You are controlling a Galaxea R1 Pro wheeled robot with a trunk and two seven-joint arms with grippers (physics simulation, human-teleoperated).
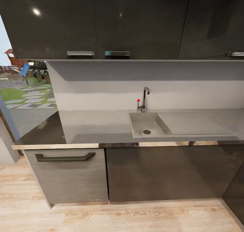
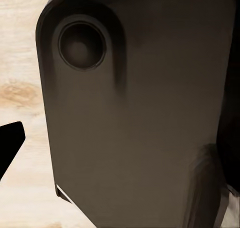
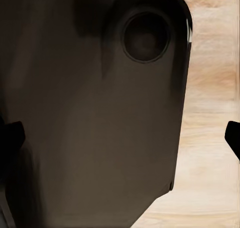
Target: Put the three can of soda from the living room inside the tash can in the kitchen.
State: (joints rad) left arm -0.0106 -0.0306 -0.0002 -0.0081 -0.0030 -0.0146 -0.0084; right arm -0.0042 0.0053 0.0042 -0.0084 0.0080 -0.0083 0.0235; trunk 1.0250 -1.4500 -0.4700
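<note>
The head camera faces the kitchen: glossy dark upper cabinets (image 1: 101,21) across the top of the frame, a grey stone counter (image 1: 95,127) through the middle, and a built-in pale sink (image 1: 147,125) right of centre with a slim dark tap (image 1: 145,99) behind it. Below sit a grey-fronted drawer unit with a dark bar handle (image 1: 65,157) at lower left and a light wood-plank floor (image 1: 135,216) along the bottom edge.

This looks like a travelling or searching step, so the sensible course is to turn the base and head slowly along the cabinet run, keeping clear of the drawer unit's corner, until the bin comes into sight.

No soda can and no copper-brown trash can appears in any frame, so where they stand cannot be told, nor whether a can is being carried. Each wrist camera looks onto a large dark rounded robot panel (image 2: 135,113) (image 3: 95,113) with floor planks beside it. Only black slivers at the frame edges hint at fingers, so I cannot tell whether either gripper's jaws are apart or together.
</note>
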